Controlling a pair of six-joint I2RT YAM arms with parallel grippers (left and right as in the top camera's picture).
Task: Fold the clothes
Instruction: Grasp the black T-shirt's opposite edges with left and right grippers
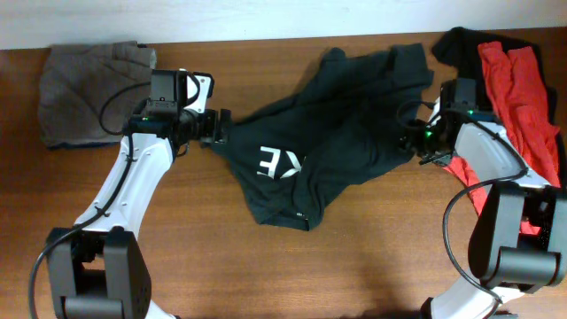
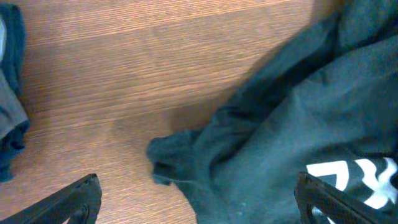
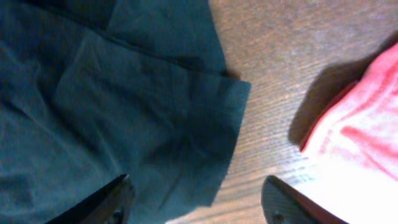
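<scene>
A large black T-shirt (image 1: pixel 328 133) with white lettering lies crumpled across the middle of the table. My left gripper (image 1: pixel 221 128) is open at the shirt's left edge; in the left wrist view its fingers (image 2: pixel 198 202) straddle the shirt's edge (image 2: pixel 280 137) and white print (image 2: pixel 357 177). My right gripper (image 1: pixel 413 142) is open at the shirt's right edge; in the right wrist view its fingers (image 3: pixel 196 202) straddle a sleeve corner (image 3: pixel 124 112). Red T-shirts (image 1: pixel 523 84) and another black garment (image 1: pixel 461 44) lie at the far right; red cloth (image 3: pixel 357 130) shows beside the right gripper.
A grey-brown folded garment (image 1: pixel 89 84) lies at the back left; its edge shows in the left wrist view (image 2: pixel 9 106). The wooden table (image 1: pixel 266 266) shows bare wood in front of the shirt.
</scene>
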